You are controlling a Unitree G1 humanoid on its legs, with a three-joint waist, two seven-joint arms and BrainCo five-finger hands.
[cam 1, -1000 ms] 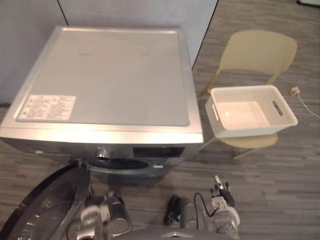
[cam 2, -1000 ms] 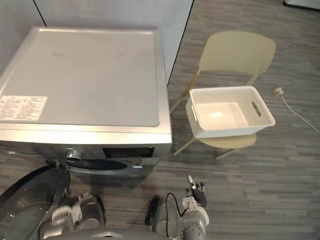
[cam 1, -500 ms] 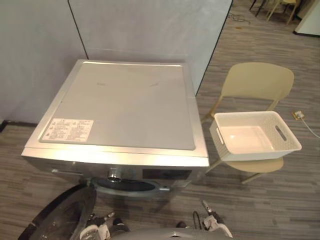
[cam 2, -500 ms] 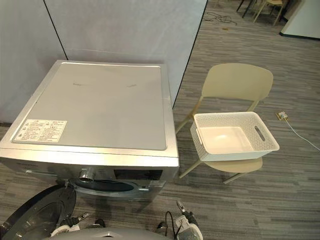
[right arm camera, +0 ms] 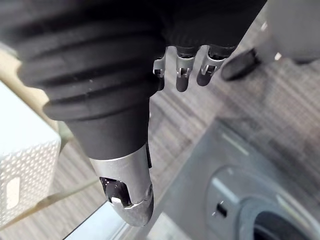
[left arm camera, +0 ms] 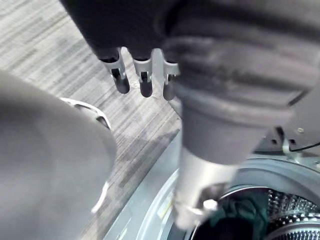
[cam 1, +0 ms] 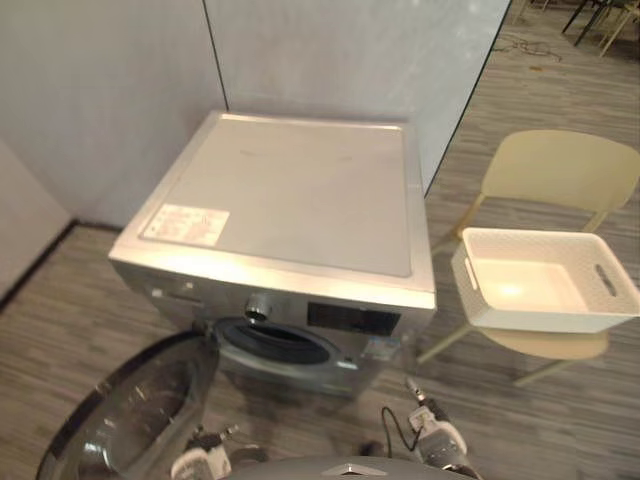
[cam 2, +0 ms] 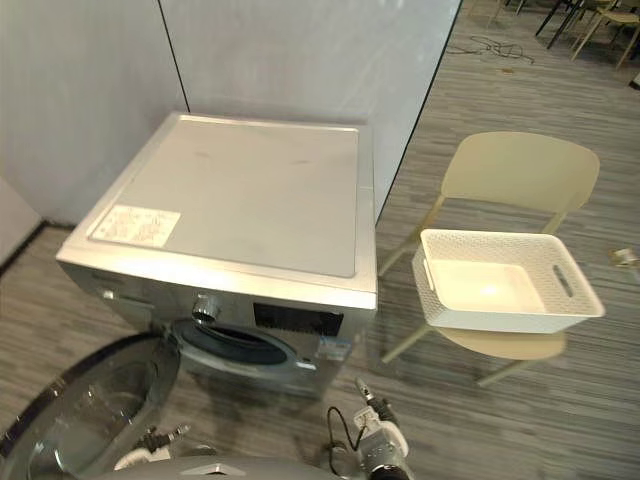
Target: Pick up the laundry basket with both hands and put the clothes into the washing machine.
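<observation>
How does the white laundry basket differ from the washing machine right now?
The laundry basket is white and perforated; the washing machine is smooth silver-grey. The basket sits on a beige chair; the machine stands on the floor. The basket looks empty; the left wrist view shows dark cloth in the machine's drum. Both are open: the basket has no lid, the machine's door is swung wide.

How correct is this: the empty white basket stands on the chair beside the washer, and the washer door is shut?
One thing is wrong: the door is not shut. It is open, swung out in front of the washer, as the left eye view shows. The rest holds: the empty white basket stands on the chair beside the washer.
</observation>
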